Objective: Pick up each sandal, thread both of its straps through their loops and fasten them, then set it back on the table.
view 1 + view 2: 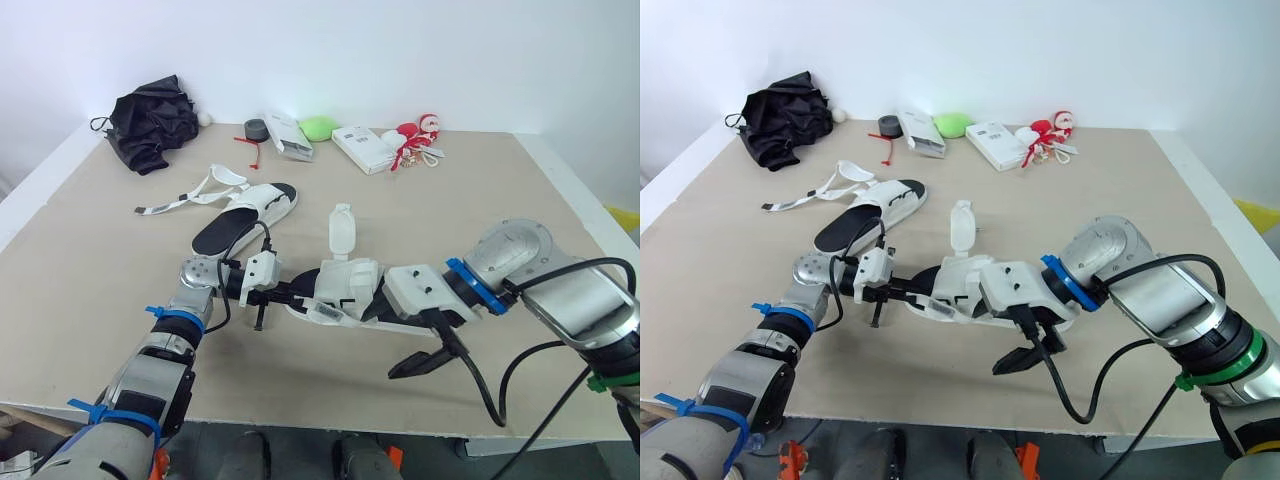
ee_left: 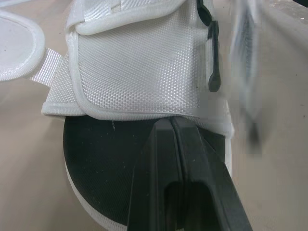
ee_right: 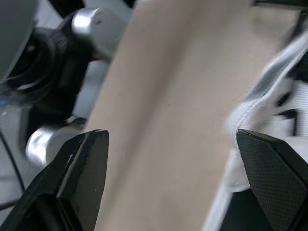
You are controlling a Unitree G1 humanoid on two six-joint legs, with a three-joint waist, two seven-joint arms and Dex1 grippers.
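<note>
Left wrist view put us right over the near sandal (image 2: 139, 62). The left gripper (image 2: 172, 122) had its two black fingers (image 2: 154, 163) pressed together. They lay across the black insole (image 2: 96, 159) with their tips at the hem of the white mesh flap (image 2: 144, 72), and we could not tell whether any fabric was caught between them. From the head camera we saw that sandal at the middle of the table (image 1: 500, 200), toward its front edge, with one strap (image 1: 342, 230) standing upright from it. The right gripper (image 1: 385, 345) was at the end of the sandal nearer the table's right side. Its fingers were spread wide and held nothing, one close beside the sandal and the other over bare table. The second sandal (image 1: 245, 215) lay left of the table's middle and farther back, its loose straps trailing toward the table's left edge. Along the table's back edge we saw a black bundle (image 1: 150, 120), a roll of tape (image 1: 255, 128), two boxes (image 1: 362, 148), a green object (image 1: 318, 127) and a red and white toy (image 1: 415, 135).
</note>
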